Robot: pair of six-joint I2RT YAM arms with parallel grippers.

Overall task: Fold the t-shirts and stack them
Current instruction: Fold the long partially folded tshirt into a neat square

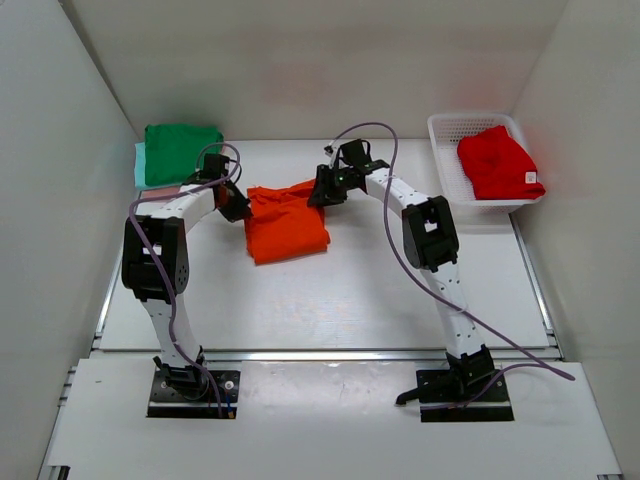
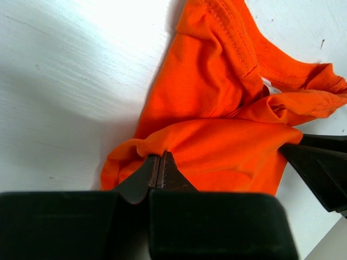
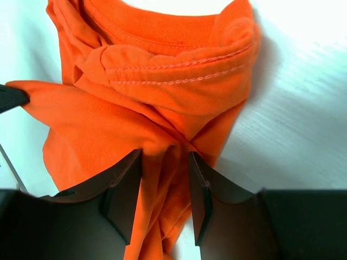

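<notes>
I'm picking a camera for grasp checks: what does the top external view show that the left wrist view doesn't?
Only top external: the red t-shirt in the white mesh basket, the dark green t-shirt on a mint t-shirt. Only left wrist: the left gripper pinched shut on a cloth fold. Both: the orange t-shirt on the table, the right gripper at its other edge.

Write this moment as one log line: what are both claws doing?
left gripper: pinching orange t-shirt | right gripper: part open around same shirt's edge | green t-shirt: folded, far left | red t-shirt: in basket
</notes>
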